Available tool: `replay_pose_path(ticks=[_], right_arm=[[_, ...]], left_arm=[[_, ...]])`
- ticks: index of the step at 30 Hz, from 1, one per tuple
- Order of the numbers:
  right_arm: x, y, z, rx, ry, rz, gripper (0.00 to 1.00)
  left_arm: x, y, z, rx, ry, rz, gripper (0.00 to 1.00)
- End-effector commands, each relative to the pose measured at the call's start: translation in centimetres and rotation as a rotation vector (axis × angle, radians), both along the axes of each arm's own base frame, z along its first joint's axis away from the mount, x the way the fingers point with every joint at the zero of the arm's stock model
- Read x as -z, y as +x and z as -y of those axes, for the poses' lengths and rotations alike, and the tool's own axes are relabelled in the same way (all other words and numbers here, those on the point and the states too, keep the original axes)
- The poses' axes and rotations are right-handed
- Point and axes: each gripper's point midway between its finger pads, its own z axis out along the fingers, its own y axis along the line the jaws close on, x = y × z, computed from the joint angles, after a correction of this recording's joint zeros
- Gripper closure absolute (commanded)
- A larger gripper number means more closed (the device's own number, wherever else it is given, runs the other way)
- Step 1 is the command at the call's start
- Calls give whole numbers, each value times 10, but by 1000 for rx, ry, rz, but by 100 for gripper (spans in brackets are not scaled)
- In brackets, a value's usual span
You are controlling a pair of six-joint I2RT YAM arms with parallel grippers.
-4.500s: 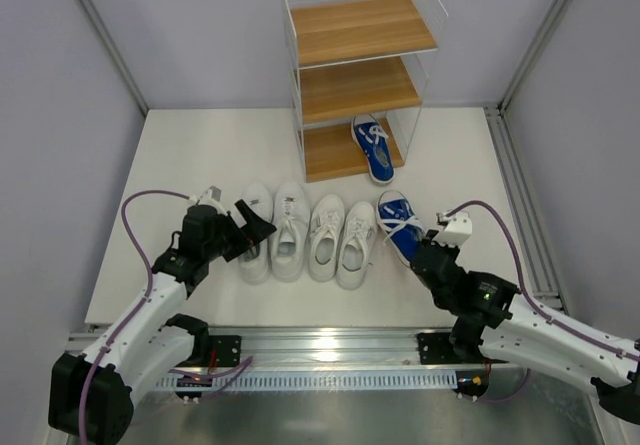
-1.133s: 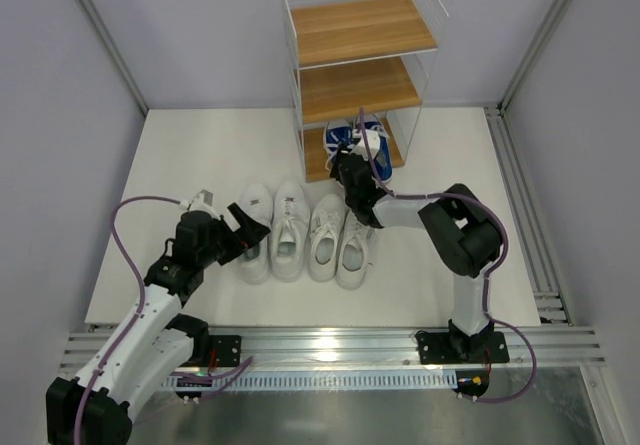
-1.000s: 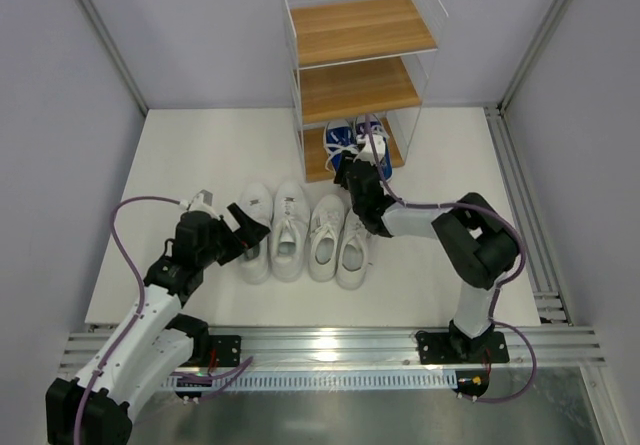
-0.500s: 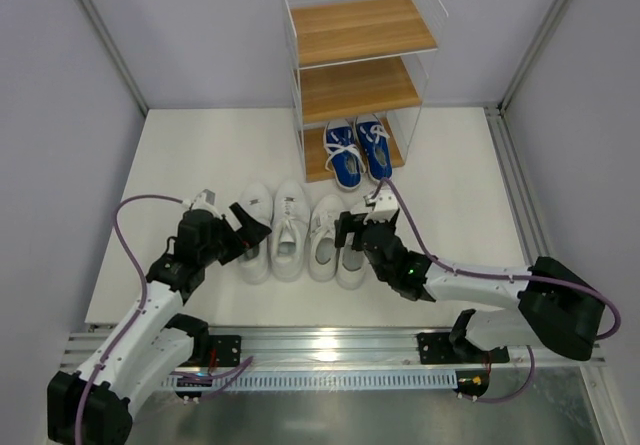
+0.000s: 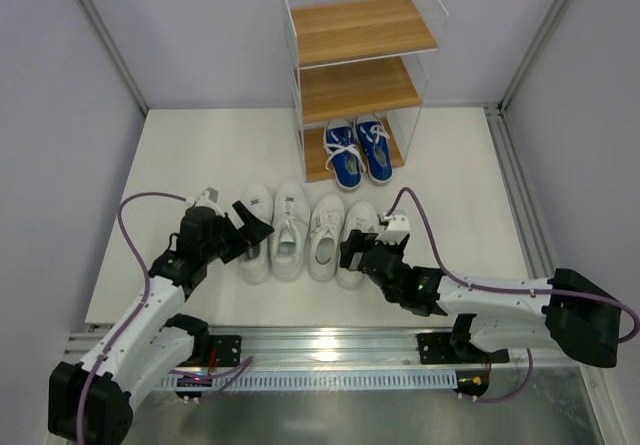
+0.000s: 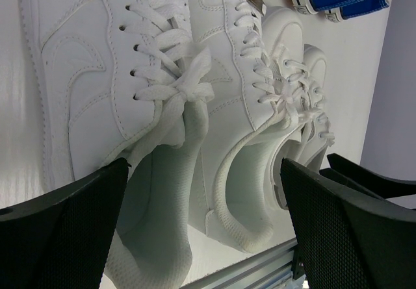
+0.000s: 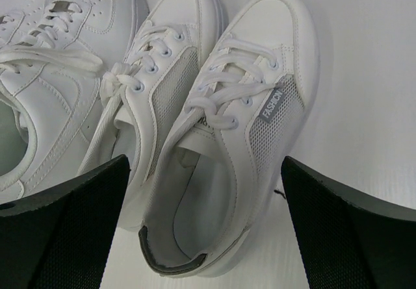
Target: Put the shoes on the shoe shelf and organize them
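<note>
The shoe shelf (image 5: pixel 360 27) stands at the back with the blue pair (image 5: pixel 357 152) side by side on its bottom board. Two white pairs lie in a row on the floor. My left gripper (image 5: pixel 254 233) is open over the heels of the left white pair (image 5: pixel 272 231). In the left wrist view its jaws (image 6: pixel 205 237) straddle both heel openings of those shoes (image 6: pixel 162 107), holding nothing. My right gripper (image 5: pixel 358 249) is open over the rightmost white shoe (image 5: pixel 357 237). In the right wrist view that gripper (image 7: pixel 205 237) spans this grey-heeled shoe (image 7: pixel 240 139), with its mate (image 7: pixel 153 87) alongside.
The shelf's top and middle boards (image 5: pixel 358 87) carry nothing. Grey walls close in left and right, and a metal rail (image 5: pixel 330 350) runs along the near edge. White floor (image 5: pixel 460 185) lies between the shoes and the right wall.
My right gripper opened and let go of the second blue shoe on the bottom board. It then drew back toward me to the rightmost white shoe. The left arm barely moved.
</note>
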Motion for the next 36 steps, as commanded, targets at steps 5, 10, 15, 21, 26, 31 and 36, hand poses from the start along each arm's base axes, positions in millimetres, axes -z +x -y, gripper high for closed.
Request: replay_pose_path(ticks=[5,10,15,21,26,31,36], right_arm=[[-10,-13,-31,-24,114,-51,0],[-2,-15,-28,38,52,-113,0],[3,-20,-16,94,-29,-124,0],[6,-30,-12,86,-54,-130,0],[13,-38,-7,78,-90,-141,0],[25,-41,-15,52,-114,-172,0],[41,-40,-10,74,-186,-192,0]], left_arm=[[11,0,-11,-33,51,-10,0],[13,1,-10,-30,49,-14,0],[15,1,-11,-31,53,-14,0],[16,-1,-12,-33,56,-16,0],[17,0,-12,-38,52,-14,0],[19,0,-10,-31,48,-25,0],[19,-2,-12,-33,57,-21,0]])
